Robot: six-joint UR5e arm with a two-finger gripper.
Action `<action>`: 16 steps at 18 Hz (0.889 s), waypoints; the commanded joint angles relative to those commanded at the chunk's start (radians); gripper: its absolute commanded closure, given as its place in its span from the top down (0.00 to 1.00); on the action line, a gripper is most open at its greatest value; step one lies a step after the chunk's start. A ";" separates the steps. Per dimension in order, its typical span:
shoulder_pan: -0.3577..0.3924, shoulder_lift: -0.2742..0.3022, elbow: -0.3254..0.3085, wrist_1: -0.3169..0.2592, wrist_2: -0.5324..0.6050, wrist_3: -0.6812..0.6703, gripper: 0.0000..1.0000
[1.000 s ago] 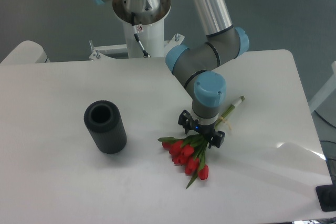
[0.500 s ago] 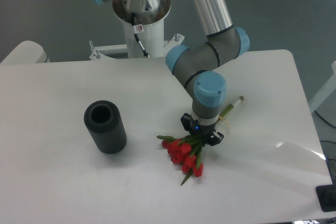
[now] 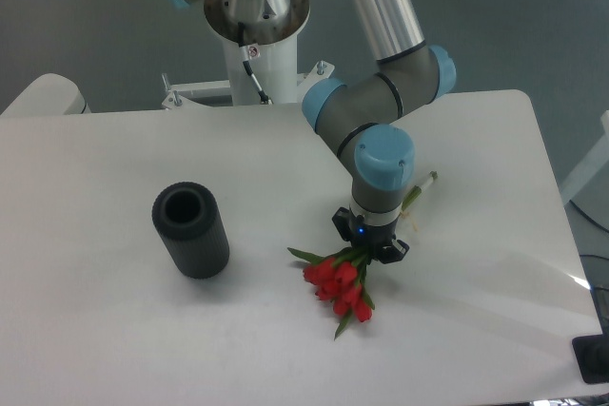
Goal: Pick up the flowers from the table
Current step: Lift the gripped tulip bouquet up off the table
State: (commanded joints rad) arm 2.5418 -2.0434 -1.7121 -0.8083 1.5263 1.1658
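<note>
Flowers [image 3: 341, 280]: small bunch of red tulips, green stems and leaves, right of centre on the white counter [image 3: 114, 330]. Blooms point toward the near edge; the stem ends run up and to the right, showing past the arm's wrist. I cannot tell whether the blooms rest on the surface or hang just above it.

Gripper [image 3: 369, 246]: I see it pointing straight down over the stems just behind the blooms, fingers drawn in tight on the bunch, gripping it. A small blue light shows on its body.

Arm [image 3: 381, 102]: grey links, light blue joint caps, reaching from the white pedestal at the far edge.

Cylinder [image 3: 190, 229]: dark grey, hollow, standing upright left of the flowers, well apart from them.
</note>
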 joint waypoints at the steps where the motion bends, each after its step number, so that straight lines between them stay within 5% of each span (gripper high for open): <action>1: -0.002 0.009 0.021 -0.006 -0.009 -0.002 0.24; 16: 0.072 0.170 0.094 -0.057 -0.529 -0.066 0.24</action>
State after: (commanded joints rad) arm 2.6139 -1.8730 -1.6183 -0.8652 0.9974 1.1000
